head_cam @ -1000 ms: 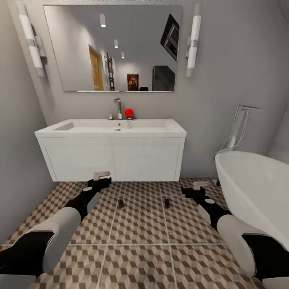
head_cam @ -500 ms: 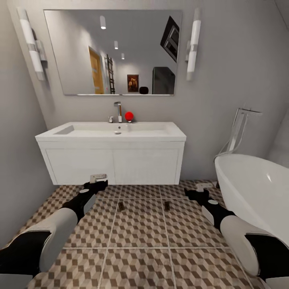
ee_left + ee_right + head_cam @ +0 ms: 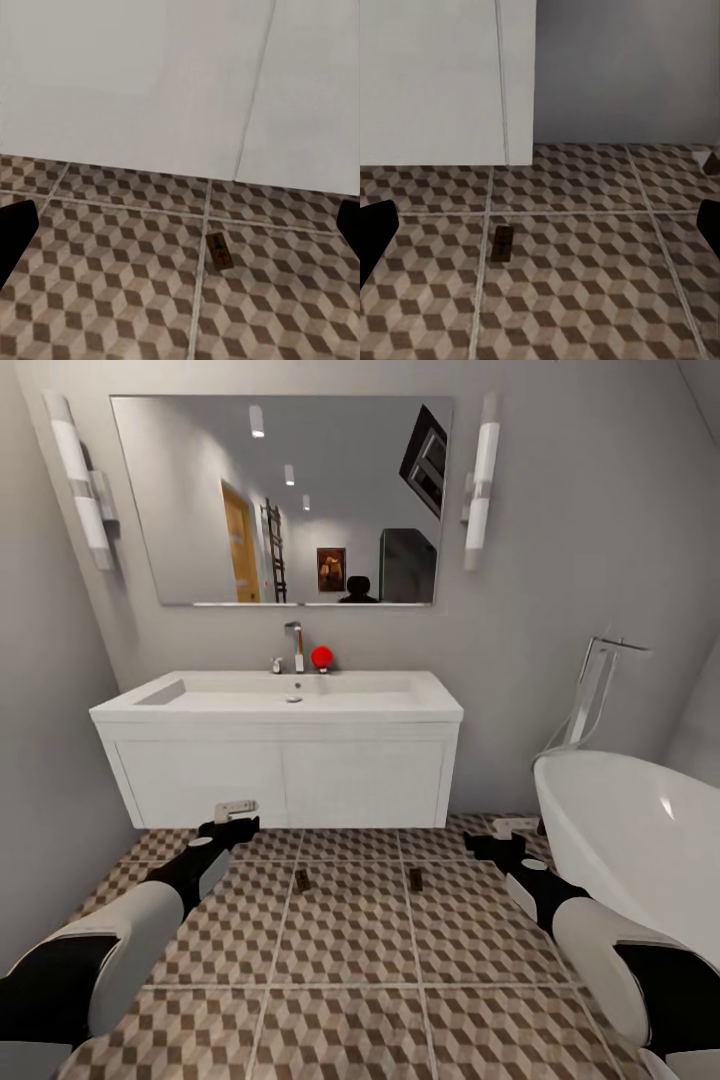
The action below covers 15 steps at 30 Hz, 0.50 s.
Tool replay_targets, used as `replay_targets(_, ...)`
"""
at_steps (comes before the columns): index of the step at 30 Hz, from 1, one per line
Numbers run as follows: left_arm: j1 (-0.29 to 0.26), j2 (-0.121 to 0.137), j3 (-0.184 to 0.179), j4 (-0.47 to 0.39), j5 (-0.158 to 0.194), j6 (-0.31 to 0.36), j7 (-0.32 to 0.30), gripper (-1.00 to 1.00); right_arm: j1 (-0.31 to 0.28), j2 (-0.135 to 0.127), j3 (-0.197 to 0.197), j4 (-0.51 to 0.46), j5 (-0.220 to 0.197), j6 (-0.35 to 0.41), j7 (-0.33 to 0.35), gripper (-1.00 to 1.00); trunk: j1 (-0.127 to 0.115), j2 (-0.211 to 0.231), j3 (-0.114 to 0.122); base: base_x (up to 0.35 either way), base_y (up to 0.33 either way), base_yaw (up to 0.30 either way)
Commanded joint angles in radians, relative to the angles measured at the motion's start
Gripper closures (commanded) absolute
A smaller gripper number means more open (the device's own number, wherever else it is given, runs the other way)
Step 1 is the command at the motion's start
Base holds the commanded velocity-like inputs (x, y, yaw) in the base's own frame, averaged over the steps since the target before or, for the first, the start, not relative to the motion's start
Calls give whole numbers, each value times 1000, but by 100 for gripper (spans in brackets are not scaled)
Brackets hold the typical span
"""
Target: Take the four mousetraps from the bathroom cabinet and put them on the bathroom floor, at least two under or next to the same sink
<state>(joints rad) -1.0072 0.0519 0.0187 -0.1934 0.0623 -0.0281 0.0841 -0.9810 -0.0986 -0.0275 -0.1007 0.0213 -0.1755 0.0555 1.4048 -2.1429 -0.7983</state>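
Two mousetraps lie flat on the bathroom floor (image 3: 350,920), which is tiled in a brown, tan and cream cube pattern with pale grout lines. The left mousetrap (image 3: 301,879) sits just beside a grout line, and the right mousetrap (image 3: 415,878) lies level with it, well apart, both just in front of the white wall-hung vanity (image 3: 285,770). My left wrist camera shows the left one (image 3: 219,251) as a small brown board with a red mark, lying beside a grout line near the vanity's front. My right wrist camera shows the other (image 3: 502,244) as a dark little board, near the vanity's corner. Above them is the bathroom sink (image 3: 280,693), a wide white basin with a chrome tap (image 3: 294,643) and a red ball-like object (image 3: 321,656) next to the tap. My left claw (image 3: 237,817) hovers low over the tiles near the vanity's base, its fingers spread wide with nothing between them. My right claw (image 3: 500,836) hovers over the tiles near the bathtub (image 3: 640,840), also spread wide and holding nothing. A large mirror (image 3: 285,500) hangs over the sink between two white tube wall lights, the left wall light (image 3: 80,480) and the right wall light (image 3: 480,470). A chrome floor-standing tap (image 3: 595,690) rises behind the tub.
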Motion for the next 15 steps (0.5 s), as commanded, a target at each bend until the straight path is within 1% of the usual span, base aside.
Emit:
replay_targets(1,-1,1,1,5,8,-3,0,-100,-1,-1,-3,3,2,-3,3,-100,-4,7,2,0,0,0)
replay_targets(10,-1,3,3,38,25,-4,0,-100,-1,-15,-3,40,2,-4,1,-100,-39,70,30,0,0,0)
replay_targets(15,-1,6,3,52,37,-4,0,-100,-1,-19,-3,46,2,-3,1,-100,-58,105,46,0,0,0)
